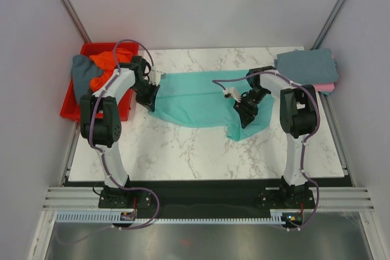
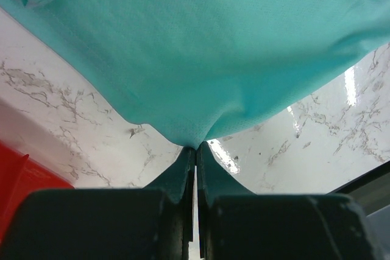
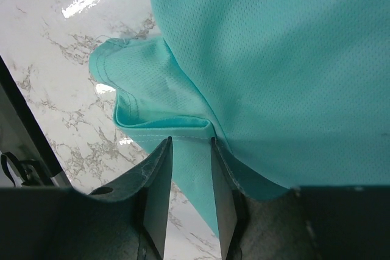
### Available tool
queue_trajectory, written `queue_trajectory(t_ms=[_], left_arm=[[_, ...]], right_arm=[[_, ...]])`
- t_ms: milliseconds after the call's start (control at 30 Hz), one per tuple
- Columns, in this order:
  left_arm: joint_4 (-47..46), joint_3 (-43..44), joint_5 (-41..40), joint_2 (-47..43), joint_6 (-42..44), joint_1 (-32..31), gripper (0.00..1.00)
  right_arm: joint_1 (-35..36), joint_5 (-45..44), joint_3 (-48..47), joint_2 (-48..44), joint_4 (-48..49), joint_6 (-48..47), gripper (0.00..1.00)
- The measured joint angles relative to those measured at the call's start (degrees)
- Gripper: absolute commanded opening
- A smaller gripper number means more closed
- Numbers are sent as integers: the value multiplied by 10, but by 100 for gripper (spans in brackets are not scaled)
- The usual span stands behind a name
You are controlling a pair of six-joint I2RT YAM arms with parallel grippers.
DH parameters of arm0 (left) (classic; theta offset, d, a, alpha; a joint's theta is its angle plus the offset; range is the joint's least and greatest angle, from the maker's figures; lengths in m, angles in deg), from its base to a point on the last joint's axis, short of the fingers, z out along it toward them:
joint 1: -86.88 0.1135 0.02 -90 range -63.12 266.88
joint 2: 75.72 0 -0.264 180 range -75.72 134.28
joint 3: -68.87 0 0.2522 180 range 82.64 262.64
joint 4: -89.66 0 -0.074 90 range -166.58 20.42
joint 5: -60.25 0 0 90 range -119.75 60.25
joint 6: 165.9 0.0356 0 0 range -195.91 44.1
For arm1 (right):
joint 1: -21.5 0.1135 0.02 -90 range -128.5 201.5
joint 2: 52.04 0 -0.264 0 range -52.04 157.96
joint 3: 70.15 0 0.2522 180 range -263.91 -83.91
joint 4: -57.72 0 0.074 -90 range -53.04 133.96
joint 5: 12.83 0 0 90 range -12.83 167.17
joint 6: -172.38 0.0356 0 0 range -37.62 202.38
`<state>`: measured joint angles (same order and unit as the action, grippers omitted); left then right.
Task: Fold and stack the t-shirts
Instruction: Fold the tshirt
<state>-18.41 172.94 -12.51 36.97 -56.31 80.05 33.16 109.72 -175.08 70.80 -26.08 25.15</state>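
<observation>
A teal t-shirt (image 1: 195,98) lies stretched across the middle of the marble table (image 1: 183,150). My left gripper (image 1: 150,97) is shut on its left edge; in the left wrist view the teal cloth (image 2: 201,47) is pinched into a point at the closed tips (image 2: 195,147) and hangs above the table. My right gripper (image 1: 245,112) sits at the shirt's right side. In the right wrist view its fingers (image 3: 190,141) stand apart, with a strip of teal cloth (image 3: 274,59) and a folded hem between them. An orange t-shirt (image 1: 105,62) and a slate one (image 1: 80,71) lie crumpled in the bin.
The red bin (image 1: 70,105) stands at the table's left edge, just behind my left arm, and its corner (image 2: 18,181) shows in the left wrist view. A folded slate blue-grey shirt (image 1: 304,65) rests on a pink one (image 1: 328,87) at the back right corner.
</observation>
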Motion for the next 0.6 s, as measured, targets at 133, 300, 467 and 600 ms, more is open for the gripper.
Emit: queue_trajectory(t_ms=[133, 300, 467, 600], left_arm=[[0, -3, 0, 0, 0, 0, 2], [0, -5, 2, 0, 0, 0, 2], [0, -5, 9, 0, 0, 0, 2], [0, -5, 11, 0, 0, 0, 2]], right_arm=[[2, 0, -4, 0, 2, 0, 28], [2, 0, -4, 0, 4, 0, 17], [2, -1, -4, 0, 8, 0, 37], [2, -3, -1, -2, 17, -3, 45]])
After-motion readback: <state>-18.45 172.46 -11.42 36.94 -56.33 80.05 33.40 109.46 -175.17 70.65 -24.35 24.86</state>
